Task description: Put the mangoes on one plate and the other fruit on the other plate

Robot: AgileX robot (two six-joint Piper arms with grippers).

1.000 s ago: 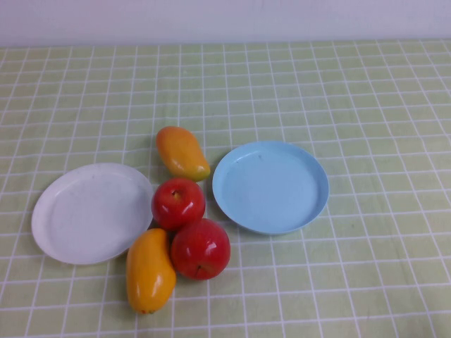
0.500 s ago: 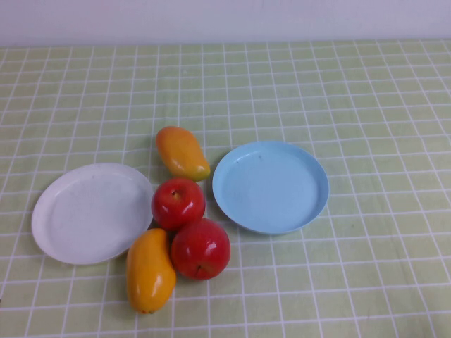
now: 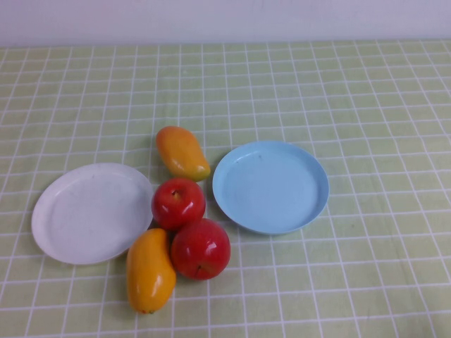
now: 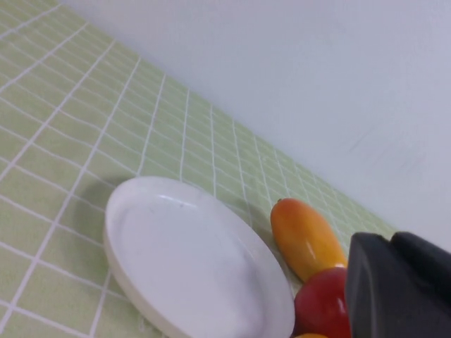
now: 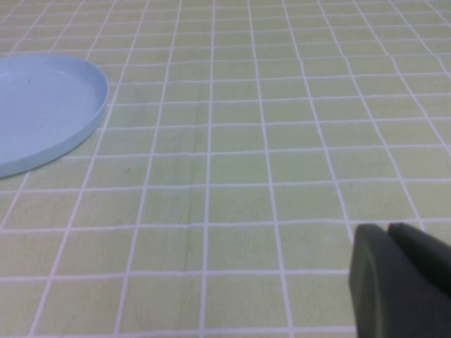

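A: Where does the fruit sit?

B: All of it lies on the green checked counter (image 3: 366, 91), bunched between the two plates. The white plate (image 3: 91, 213) is on the left, the light blue plate (image 3: 271, 186) on the right, and neither one holds anything.

A: And the mangoes?

B: The far mango (image 3: 182, 152) lies behind the gap between the plates, just beside the blue plate's rim. The near mango (image 3: 149, 270) lies at the front, its upper end against the white plate's near edge.

A: The apples?

B: The far apple (image 3: 178, 203) sits between the plates, touching the white plate's rim and just in front of the far mango. The near apple (image 3: 200, 248) touches it from the front and presses against the near mango's side.

A: What of the arms?

B: Neither shows in the high view. The left gripper (image 4: 398, 285) appears only as a dark block in its own wrist view, near the white plate, the far mango and an apple. The right gripper (image 5: 398, 278) is a similar dark block over bare cloth, well apart from the blue plate. Both sets of fingers are closed.
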